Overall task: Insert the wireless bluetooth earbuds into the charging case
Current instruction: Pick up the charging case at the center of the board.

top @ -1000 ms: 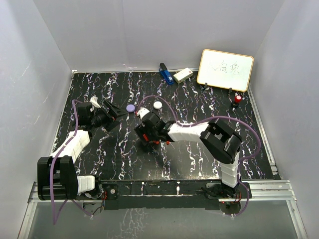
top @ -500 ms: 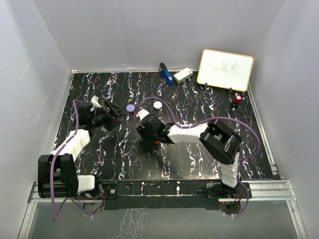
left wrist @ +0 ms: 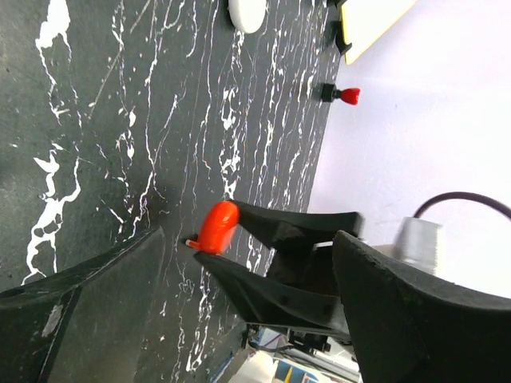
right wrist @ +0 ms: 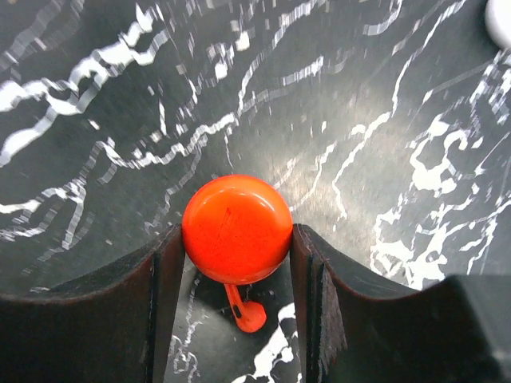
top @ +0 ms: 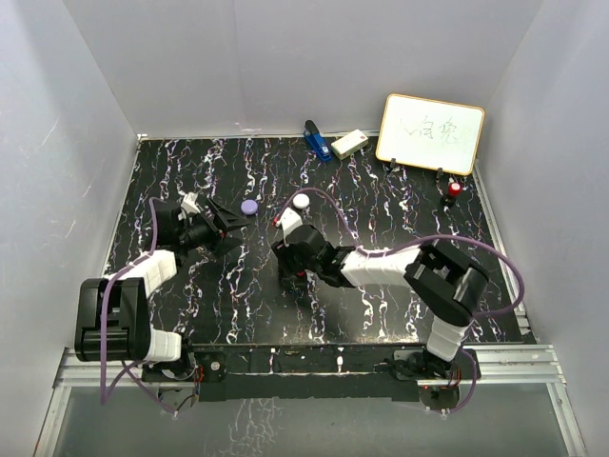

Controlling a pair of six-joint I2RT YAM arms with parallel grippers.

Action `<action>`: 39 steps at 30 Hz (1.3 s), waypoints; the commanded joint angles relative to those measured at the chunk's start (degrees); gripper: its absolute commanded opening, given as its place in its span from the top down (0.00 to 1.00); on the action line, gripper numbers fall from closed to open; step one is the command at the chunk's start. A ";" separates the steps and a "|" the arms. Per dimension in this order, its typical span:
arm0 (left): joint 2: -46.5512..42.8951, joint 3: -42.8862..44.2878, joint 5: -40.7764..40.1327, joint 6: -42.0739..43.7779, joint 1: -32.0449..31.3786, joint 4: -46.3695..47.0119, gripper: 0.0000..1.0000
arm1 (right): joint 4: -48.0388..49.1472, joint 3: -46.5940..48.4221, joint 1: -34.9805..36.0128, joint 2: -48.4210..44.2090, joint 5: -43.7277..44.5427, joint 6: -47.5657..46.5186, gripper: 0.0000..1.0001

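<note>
At mid-table the right gripper pinches the round red charging case, with the red earbud lying on the tabletop just behind it, between the fingers. The left gripper stands spread and empty near the purple case. Held by its smooth curved rim, the case may squirt out or sweep the earbud away.

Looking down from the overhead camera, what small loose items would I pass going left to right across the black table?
purple round case → white round case → white box → red-capped marker
</note>
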 commanded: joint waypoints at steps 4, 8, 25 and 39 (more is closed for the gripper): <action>3.33 -1.29 4.66 -5.44 -4.58 11.48 0.20 | 9.19 2.38 -0.35 -6.57 -1.13 -1.11 0.77; 5.86 -2.13 6.22 -9.04 -7.14 19.90 0.27 | 7.86 3.69 -0.83 -7.73 -3.80 -0.77 0.78; 6.72 -2.53 8.61 -11.20 -11.54 28.65 0.48 | 5.42 6.88 -5.07 -9.21 -11.89 2.46 0.79; 9.62 -1.70 8.22 -12.16 -13.08 32.42 0.65 | 5.64 6.98 -5.92 -9.90 -15.57 3.24 0.80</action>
